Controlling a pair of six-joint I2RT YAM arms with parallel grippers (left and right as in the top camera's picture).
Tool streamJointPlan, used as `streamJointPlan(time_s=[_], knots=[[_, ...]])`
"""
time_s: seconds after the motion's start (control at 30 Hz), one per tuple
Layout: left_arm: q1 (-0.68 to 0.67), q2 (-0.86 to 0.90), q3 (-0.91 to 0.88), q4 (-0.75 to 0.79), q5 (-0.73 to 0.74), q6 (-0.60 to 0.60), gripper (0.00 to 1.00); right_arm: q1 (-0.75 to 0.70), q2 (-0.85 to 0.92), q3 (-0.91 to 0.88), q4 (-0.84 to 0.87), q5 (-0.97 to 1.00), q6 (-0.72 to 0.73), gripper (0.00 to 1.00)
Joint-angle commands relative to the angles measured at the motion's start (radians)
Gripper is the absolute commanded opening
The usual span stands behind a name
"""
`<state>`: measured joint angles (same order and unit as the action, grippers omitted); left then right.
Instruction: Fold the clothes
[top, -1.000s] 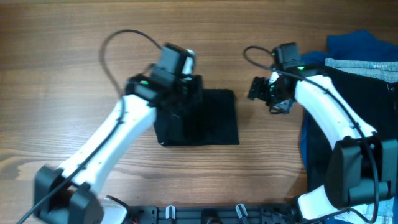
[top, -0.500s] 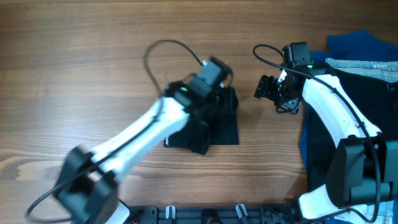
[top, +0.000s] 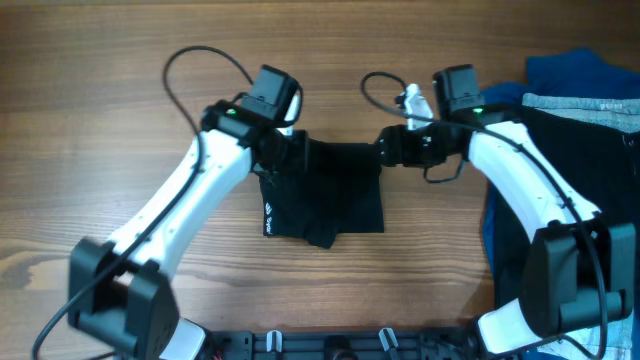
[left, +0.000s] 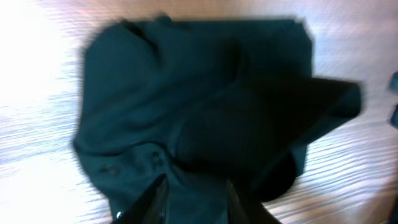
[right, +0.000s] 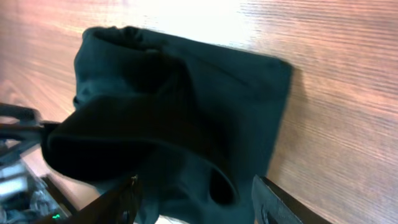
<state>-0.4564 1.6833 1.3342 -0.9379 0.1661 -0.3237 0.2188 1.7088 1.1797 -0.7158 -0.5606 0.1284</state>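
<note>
The clothes, a black shirt (top: 335, 195), lie loosely folded in the middle of the table, with white lettering (top: 268, 212) near the left edge. My left gripper (top: 283, 160) is at the shirt's upper left corner. In the left wrist view the shirt (left: 186, 93) fills the middle of the frame, and the left gripper (left: 196, 202) has its fingers a little apart with bunched fabric between them. My right gripper (top: 388, 150) is at the shirt's upper right edge. In the right wrist view the right gripper (right: 199, 199) is wide open just over the rumpled shirt (right: 186, 106).
A bright blue garment (top: 575, 75) and a black garment with a grey waistband (top: 585, 103) lie piled at the right edge, under the right arm. The wooden table (top: 100, 90) extends to the left and back.
The left arm swung back from over the shirt's right side to its upper left corner, leaving the shirt more rumpled. The right gripper moved left to the shirt's edge.
</note>
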Motion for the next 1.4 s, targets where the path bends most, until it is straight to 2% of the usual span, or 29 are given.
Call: streamJointPlan(time_s=[0.0, 0.03, 0.07, 0.1, 0.17, 0.23, 0.27, 0.33, 0.37, 0.5, 0.53, 0.57, 0.6, 0.67, 0.8, 0.87, 0.97, 1.0, 1.03, 1.07, 1.1, 1.13, 1.27, 1.3, 1.33, 1.37], knots=[[-0.045, 0.116, -0.009, 0.016, 0.087, 0.115, 0.16, 0.083, 0.022, -0.012, 0.052, 0.109, -0.017, 0.6], [-0.057, 0.138, -0.009, 0.011, 0.108, 0.115, 0.08, 0.101, 0.033, -0.012, 0.057, 0.146, 0.009, 0.58], [-0.072, 0.153, -0.009, 0.005, 0.123, 0.115, 0.04, 0.115, 0.044, -0.012, 0.059, 0.198, 0.039, 0.53], [-0.084, 0.156, -0.009, 0.002, 0.123, 0.115, 0.04, 0.123, 0.055, -0.012, 0.07, 0.243, 0.065, 0.47], [-0.103, 0.151, -0.009, 0.001, 0.125, 0.132, 0.04, 0.123, 0.084, -0.012, 0.123, 0.269, 0.085, 0.45], [-0.107, 0.145, -0.009, -0.007, 0.126, 0.137, 0.04, 0.122, 0.102, -0.011, 0.166, 0.249, 0.085, 0.37], [-0.106, 0.142, -0.009, -0.014, 0.126, 0.137, 0.06, 0.122, 0.108, -0.012, 0.182, 0.218, 0.081, 0.31], [-0.096, 0.126, -0.009, -0.034, 0.125, 0.137, 0.14, 0.12, 0.112, -0.011, 0.258, 0.13, 0.05, 0.11], [-0.09, 0.121, -0.009, -0.04, 0.124, 0.137, 0.21, 0.112, 0.106, -0.009, 0.304, 0.139, 0.062, 0.04], [-0.054, 0.107, -0.009, -0.066, 0.089, 0.137, 0.33, 0.039, 0.1, -0.007, 0.473, 0.136, 0.204, 0.06], [-0.042, 0.104, -0.009, -0.069, 0.084, 0.137, 0.34, 0.026, 0.1, -0.007, 0.466, 0.129, 0.219, 0.34], [-0.03, 0.103, -0.009, -0.069, 0.084, 0.137, 0.37, 0.011, 0.1, -0.007, 0.439, 0.115, 0.212, 0.74], [-0.018, 0.103, -0.009, -0.069, 0.083, 0.137, 0.39, -0.004, 0.1, -0.007, 0.402, 0.112, 0.212, 0.78], [0.012, 0.103, -0.009, -0.066, 0.083, 0.138, 0.43, -0.028, 0.094, -0.007, 0.312, 0.063, 0.194, 0.77], [0.064, 0.103, -0.009, -0.049, 0.041, 0.137, 0.47, -0.032, 0.083, -0.008, 0.101, -0.153, 0.082, 0.66], [0.078, 0.103, -0.009, -0.034, 0.034, 0.137, 0.49, 0.011, 0.083, -0.008, 0.012, -0.137, 0.084, 0.62], [0.079, 0.112, -0.009, -0.015, 0.034, 0.137, 0.45, 0.094, 0.083, -0.01, 0.003, -0.044, 0.158, 0.63], [0.079, 0.118, -0.009, -0.016, 0.034, 0.137, 0.43, 0.108, 0.083, -0.01, -0.004, -0.008, 0.181, 0.5], [0.079, 0.124, -0.01, -0.017, 0.034, 0.137, 0.41, 0.123, 0.084, -0.01, -0.022, 0.04, 0.213, 0.33], [0.079, 0.132, -0.01, -0.017, 0.034, 0.137, 0.41, 0.136, 0.085, -0.01, -0.066, 0.115, 0.279, 0.11], [0.079, 0.138, -0.011, -0.016, 0.034, 0.137, 0.41, 0.14, 0.084, -0.01, -0.117, 0.182, 0.351, 0.04], [0.079, 0.145, -0.013, -0.016, 0.034, 0.137, 0.4, 0.139, 0.084, -0.01, -0.196, 0.275, 0.423, 0.04], [0.08, 0.146, -0.022, -0.017, -0.005, 0.137, 0.41, 0.134, 0.084, -0.01, -0.321, 0.468, 0.451, 0.05], [0.08, 0.146, -0.022, -0.016, -0.019, 0.137, 0.42, 0.134, 0.084, -0.01, -0.318, 0.471, 0.432, 0.15], [0.08, 0.146, -0.022, -0.013, -0.027, 0.137, 0.45, 0.134, 0.084, -0.01, -0.304, 0.455, 0.386, 0.42], [0.08, 0.146, -0.022, -0.011, -0.029, 0.137, 0.48, 0.134, 0.084, -0.009, -0.293, 0.449, 0.362, 0.55]])
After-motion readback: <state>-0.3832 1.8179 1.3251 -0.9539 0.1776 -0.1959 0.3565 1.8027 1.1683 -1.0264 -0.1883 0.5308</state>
